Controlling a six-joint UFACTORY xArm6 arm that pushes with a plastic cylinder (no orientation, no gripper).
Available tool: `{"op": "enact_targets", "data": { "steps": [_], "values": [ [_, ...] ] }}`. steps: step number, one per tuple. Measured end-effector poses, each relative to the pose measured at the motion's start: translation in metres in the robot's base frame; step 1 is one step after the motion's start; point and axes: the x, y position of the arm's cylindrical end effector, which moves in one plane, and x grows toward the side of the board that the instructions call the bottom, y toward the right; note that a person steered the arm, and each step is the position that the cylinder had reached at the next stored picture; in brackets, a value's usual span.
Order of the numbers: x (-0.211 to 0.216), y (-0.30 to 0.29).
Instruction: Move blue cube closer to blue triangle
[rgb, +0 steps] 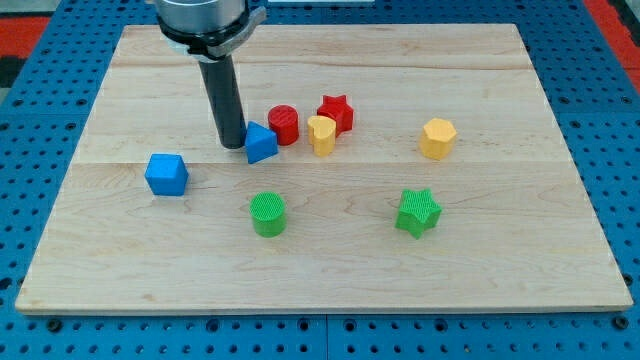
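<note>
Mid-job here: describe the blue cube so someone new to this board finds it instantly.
Start at the light wooden board and go to its left side in the view. The blue cube sits alone there, down-left of my tip, which stands beside the blue triangle. It is the only blue block with square faces and no neighbour touching it.

Rod upright from view's top, my tip (232, 146) on board.

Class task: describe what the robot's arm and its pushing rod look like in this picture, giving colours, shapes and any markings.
The arm ends in a grey-silver round housing with a black ring beneath it, cut off by the view's top. From it hangs a straight, dark, smooth cylindrical rod ending in my tip. No cables or markings show.
</note>
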Motion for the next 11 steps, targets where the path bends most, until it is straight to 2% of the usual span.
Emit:
{"op": "enact_targets", "data": {
  "steps": [2, 3, 5, 6, 7, 8, 9, 11],
  "values": [
    [0.002, 0.031],
    [0.002, 0.02],
    [0.002, -0.112],
    [0.019, -0.152],
    [0.076, -0.163],
    [0.08, -0.151],
    [0.056, -0.141],
    [0.061, -0.097]
  ]
}}
